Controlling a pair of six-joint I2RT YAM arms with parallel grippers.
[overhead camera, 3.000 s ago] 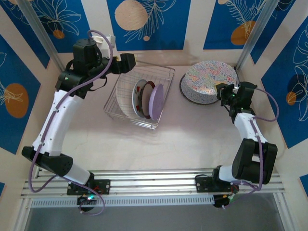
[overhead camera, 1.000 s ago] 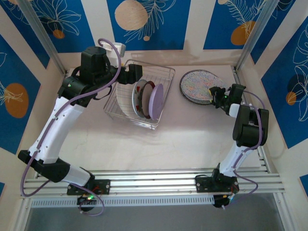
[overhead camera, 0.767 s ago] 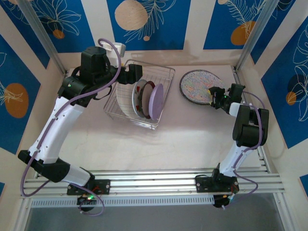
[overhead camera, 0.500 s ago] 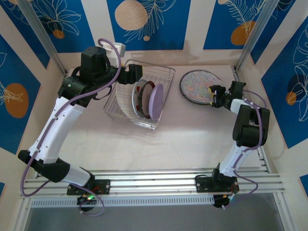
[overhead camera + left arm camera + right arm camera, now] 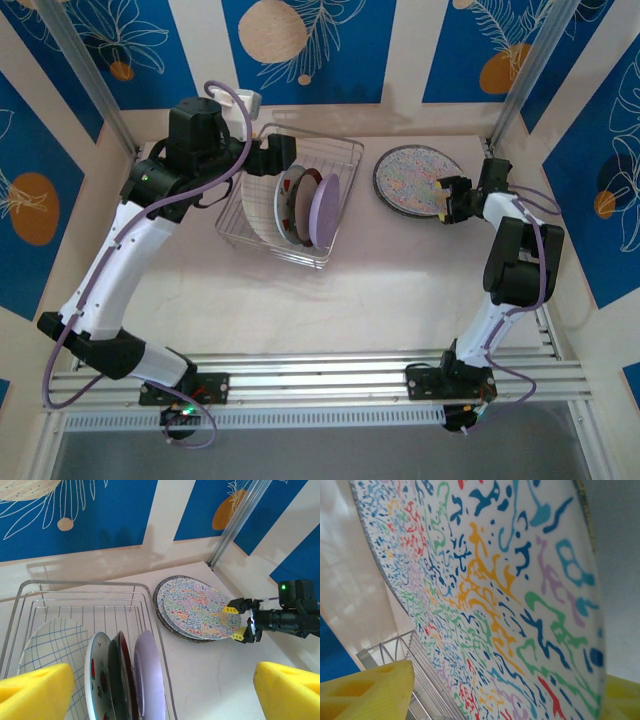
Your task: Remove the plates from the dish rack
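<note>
The wire dish rack holds several plates on edge: a white grid plate, a strawberry plate, a dark plate and a lilac plate. To its right, a multicoloured squiggle plate lies tilted on a speckled grey-brown plate. My right gripper is open at that stack's near right edge, its yellow fingertips straddling the rim. The squiggle plate spreads between them. My left gripper hovers open above the rack's back, fingers wide apart and holding nothing.
The rack's rim runs close to the back wall. A metal corner post stands behind the stacked plates. Bare tabletop stretches from the rack to the arm bases.
The right arm has lowered the squiggle plate onto the stack, then swung its wrist rightward. The left arm moved in over the rack and now holds still.
</note>
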